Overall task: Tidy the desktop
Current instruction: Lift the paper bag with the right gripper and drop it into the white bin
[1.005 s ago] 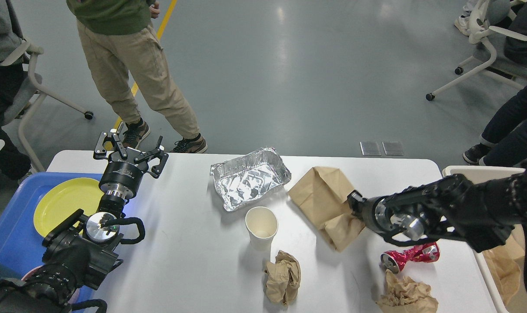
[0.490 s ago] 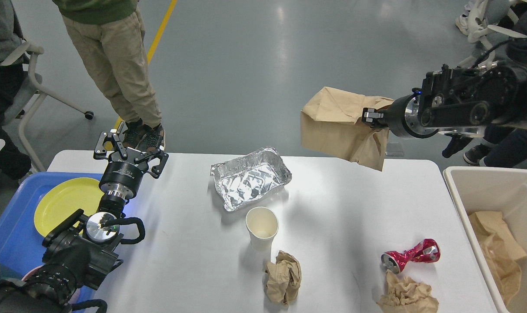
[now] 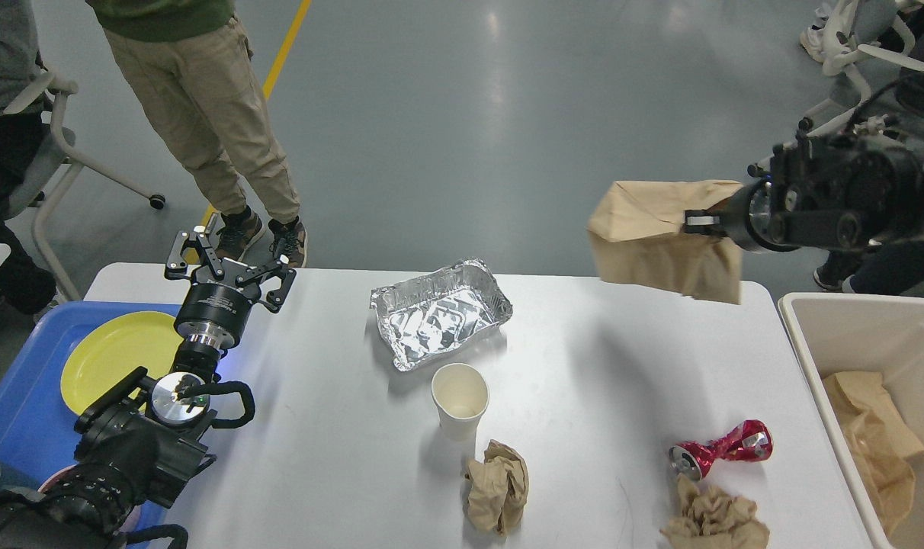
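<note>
The white desktop point(image 3: 340, 427) holds a foil tray point(image 3: 439, 314), a white paper cup point(image 3: 460, 399), a crumpled brown paper wad point(image 3: 497, 486), a crushed red can point(image 3: 720, 450) and another paper wad point(image 3: 715, 520). My right gripper point(image 3: 700, 223) is shut on a brown paper bag point(image 3: 660, 244) and holds it in the air above the desktop's far right corner. My left gripper point(image 3: 227, 263) is open and empty, fingers spread, above the desktop's far left.
A beige bin point(image 3: 820, 335) with brown paper inside stands at the right edge. A blue tray point(image 3: 12, 412) with a yellow plate point(image 3: 107, 354) sits at the left. People and office chairs stand beyond the far edge.
My right gripper lifted the brown paper bag off the desktop and has carried it up and to the right, toward the bin side. The left arm has not moved.
</note>
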`<state>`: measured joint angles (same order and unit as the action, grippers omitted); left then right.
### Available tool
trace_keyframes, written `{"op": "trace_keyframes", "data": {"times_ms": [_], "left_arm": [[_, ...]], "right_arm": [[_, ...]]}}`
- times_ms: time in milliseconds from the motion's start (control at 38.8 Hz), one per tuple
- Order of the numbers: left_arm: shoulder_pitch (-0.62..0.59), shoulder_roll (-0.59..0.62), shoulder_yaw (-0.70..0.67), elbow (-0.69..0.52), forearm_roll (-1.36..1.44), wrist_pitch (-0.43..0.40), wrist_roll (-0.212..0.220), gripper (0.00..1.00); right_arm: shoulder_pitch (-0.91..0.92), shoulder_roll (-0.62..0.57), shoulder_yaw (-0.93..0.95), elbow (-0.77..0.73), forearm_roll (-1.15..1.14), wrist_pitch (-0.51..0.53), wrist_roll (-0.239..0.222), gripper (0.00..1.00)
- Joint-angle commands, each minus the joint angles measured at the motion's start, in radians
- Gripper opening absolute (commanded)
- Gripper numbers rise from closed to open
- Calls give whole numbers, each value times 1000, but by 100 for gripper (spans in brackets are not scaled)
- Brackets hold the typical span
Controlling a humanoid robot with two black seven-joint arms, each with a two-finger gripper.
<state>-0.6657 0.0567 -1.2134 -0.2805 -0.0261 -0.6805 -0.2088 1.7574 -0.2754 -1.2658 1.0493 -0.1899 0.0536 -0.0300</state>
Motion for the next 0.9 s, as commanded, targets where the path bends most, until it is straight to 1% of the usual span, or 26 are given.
{"op": "trace_keyframes", "data": {"times_ms": [0,77,155,180,206,258,309,361,412,438,490,567,593,619,644,670,696,876], "left_arm": [[0,0,0,0,0,-1,0,96],[0,0,0,0,0,1,0,96],[0,0,0,1,0,1,0,96],[0,0,0,1,0,1,0,96],[0,0,0,1,0,1,0,96],[0,0,0,0,0,-1,0,96],[0,0,0,0,0,1,0,96],[0,0,0,0,0,-1,0,96],[0,0,0,0,0,-1,0,96],[0,0,0,0,0,-1,0,96],[0,0,0,0,0,1,0,96],[0,0,0,1,0,1,0,96],[0,0,0,0,0,1,0,96],[0,0,0,0,0,1,0,96],[0,0,0,0,0,1,0,96],[0,0,0,0,0,1,0,96],[0,0,0,0,0,-1,0,96],[0,0,0,0,0,1,0,96]], "right_arm": [[-199,-63,-30,-251,7,-3,-7,0],[-320,-94,-29,-397,47,-3,-14,0],[-468,-103,-30,-579,127,-3,-40,0],[-589,-107,-32,-732,206,-1,-66,0],[-660,-111,-32,-812,248,-1,-85,0],[-783,-119,-30,-947,331,2,-117,0],[-884,-111,-30,-1050,389,2,-149,0],[-947,-105,-29,-1106,431,0,-186,0],[-984,-93,-20,-1112,452,-6,-227,0],[-1004,-84,2,-1112,457,-24,-263,0],[-1018,-79,26,-1112,455,-52,-286,0],[-1052,-71,49,-1112,452,-64,-295,0],[-1061,-68,52,-1111,452,-63,-295,28],[-1070,-68,54,-1112,454,-63,-295,90],[-1075,-68,55,-1111,454,-61,-294,100],[-1079,-68,55,-1111,454,-61,-291,92],[-1081,-68,59,-1111,457,-61,-291,100],[-1082,-68,66,-1111,461,-61,-292,100]]}}
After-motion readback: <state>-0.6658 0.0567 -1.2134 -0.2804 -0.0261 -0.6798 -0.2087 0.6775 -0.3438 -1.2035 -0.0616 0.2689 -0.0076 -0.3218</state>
